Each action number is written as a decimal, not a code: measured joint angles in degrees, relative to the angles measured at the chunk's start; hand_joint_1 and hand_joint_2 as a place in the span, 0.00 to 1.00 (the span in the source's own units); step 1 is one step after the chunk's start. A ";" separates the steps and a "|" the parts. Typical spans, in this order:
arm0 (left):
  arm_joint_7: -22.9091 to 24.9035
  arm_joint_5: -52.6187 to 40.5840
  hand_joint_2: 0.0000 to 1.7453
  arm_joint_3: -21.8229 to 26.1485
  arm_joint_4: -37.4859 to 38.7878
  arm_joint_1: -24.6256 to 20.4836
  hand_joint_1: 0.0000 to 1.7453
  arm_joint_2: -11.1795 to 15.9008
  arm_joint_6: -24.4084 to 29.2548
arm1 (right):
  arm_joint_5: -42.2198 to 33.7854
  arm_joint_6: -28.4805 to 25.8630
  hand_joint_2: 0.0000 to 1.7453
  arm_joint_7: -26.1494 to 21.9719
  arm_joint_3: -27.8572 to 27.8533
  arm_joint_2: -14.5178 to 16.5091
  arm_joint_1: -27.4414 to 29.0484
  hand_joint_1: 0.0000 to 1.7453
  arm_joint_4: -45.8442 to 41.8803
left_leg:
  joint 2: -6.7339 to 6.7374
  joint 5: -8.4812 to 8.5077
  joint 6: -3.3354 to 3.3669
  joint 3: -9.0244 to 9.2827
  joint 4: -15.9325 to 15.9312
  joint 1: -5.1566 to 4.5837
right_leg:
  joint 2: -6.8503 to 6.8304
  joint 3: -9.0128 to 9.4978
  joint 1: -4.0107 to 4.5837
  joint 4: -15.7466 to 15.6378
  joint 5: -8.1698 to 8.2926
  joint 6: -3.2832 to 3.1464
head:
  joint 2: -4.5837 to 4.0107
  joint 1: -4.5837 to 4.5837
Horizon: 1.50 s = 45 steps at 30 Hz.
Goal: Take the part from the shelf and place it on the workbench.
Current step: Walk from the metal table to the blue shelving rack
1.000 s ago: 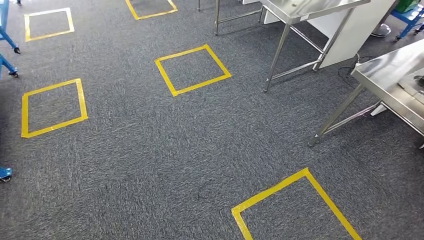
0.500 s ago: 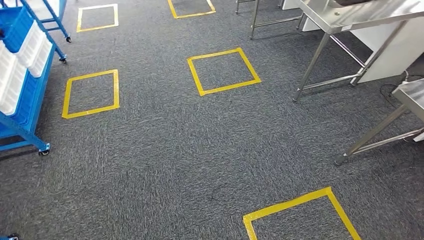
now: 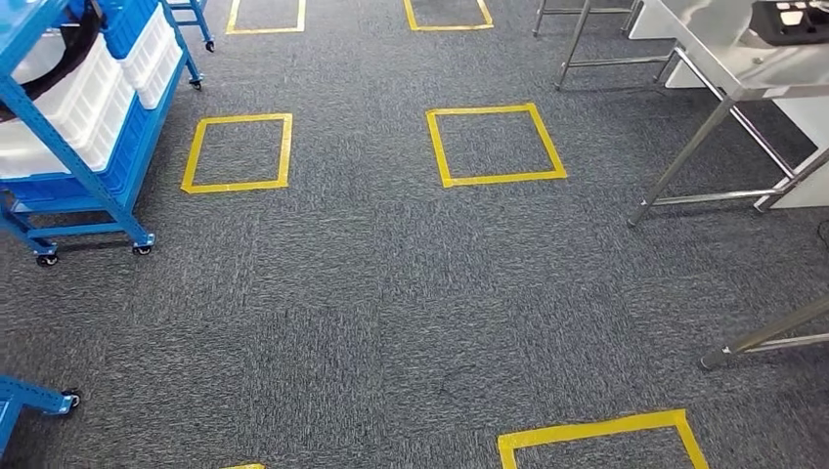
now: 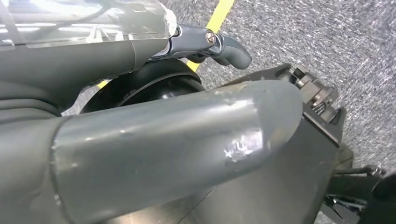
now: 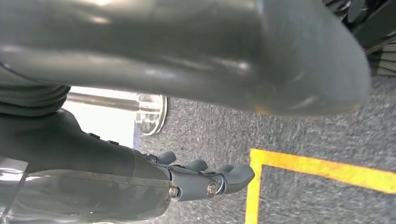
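- Risk, as I judge it: the robot stands well apart from the blue shelf (image 3: 73, 147) at far left; a badly lined-up approach could catch its wheeled frame.
- The part cannot be told among the white bins (image 3: 88, 93).
- The bench (image 3: 743, 59) stands far right.
- Left robot hand (image 4: 205, 44): fingers loosely extended, holding nothing.
- Right robot hand (image 5: 205, 179): fingers loosely apart, empty, hanging above the carpet.
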 joint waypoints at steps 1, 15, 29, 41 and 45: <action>0.00 0.01 0.00 0.01 0.00 -0.01 0.00 -0.03 -0.01 | 0.04 0.02 0.00 0.01 0.00 0.20 0.11 0.00 0.01 | -0.56 0.07 0.16 -0.11 0.01 -0.10 | 0.83 -1.98 0.02 3.93 -1.76 -0.08 | 0.00 -0.01; 0.62 0.53 0.00 0.15 0.00 -0.12 0.00 -0.63 0.58 | 1.11 0.45 0.00 0.17 0.00 0.46 0.38 0.00 0.07 | -2.67 -3.30 -1.67 -2.98 5.70 -0.62 | 2.20 3.04 0.66 -9.44 6.83 -3.25 | 0.00 -0.02; 0.65 0.54 0.00 0.48 0.00 0.10 0.00 -0.33 1.10 | 1.97 1.05 0.00 0.15 0.04 -0.06 -0.20 0.00 0.15 | 1.06 -0.08 -0.34 -0.47 0.54 -0.18 | -3.17 2.78 0.35 -4.99 2.51 -0.72 | 0.00 0.04; 0.61 0.63 0.00 0.49 0.00 0.07 0.00 -0.90 1.05 | 2.42 1.10 0.00 0.11 0.05 0.61 0.24 0.00 0.16 | -7.22 0.35 -0.66 -0.97 0.55 -0.28 | 6.51 0.91 1.24 -6.60 6.50 -3.05 | 0.00 0.05; 0.77 0.74 0.00 0.71 0.00 0.16 0.00 -0.78 1.65 | 2.76 1.25 0.00 0.13 0.21 0.58 0.20 0.00 0.16 | -3.89 -2.30 -1.85 -2.42 4.01 -0.53 | 3.11 2.09 0.78 -8.67 7.10 -3.57 | 0.00 0.03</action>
